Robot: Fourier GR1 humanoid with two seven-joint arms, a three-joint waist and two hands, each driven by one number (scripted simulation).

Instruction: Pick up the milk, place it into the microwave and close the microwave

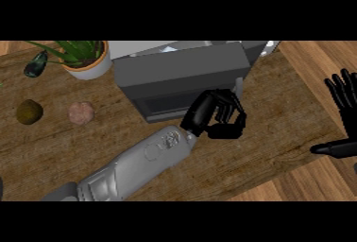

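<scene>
The left hand, fingers curled and holding nothing visible, sits at the front right corner of the microwave, its grey forearm reaching diagonally up from the lower left across the wooden tabletop. The curled fingers lie against the microwave's door, whose dark window faces the camera; whether the door is fully shut cannot be told. The milk cannot be seen anywhere, and the microwave's inside is hidden. The right hand rests open at the right edge, fingers straight and pointing up, thumb out toward the tabletop, touching nothing. Left of the microwave, a reddish-brown potato and a darker brown, round item lie apart on the wood. Behind them, a pot holds a green plant.
</scene>
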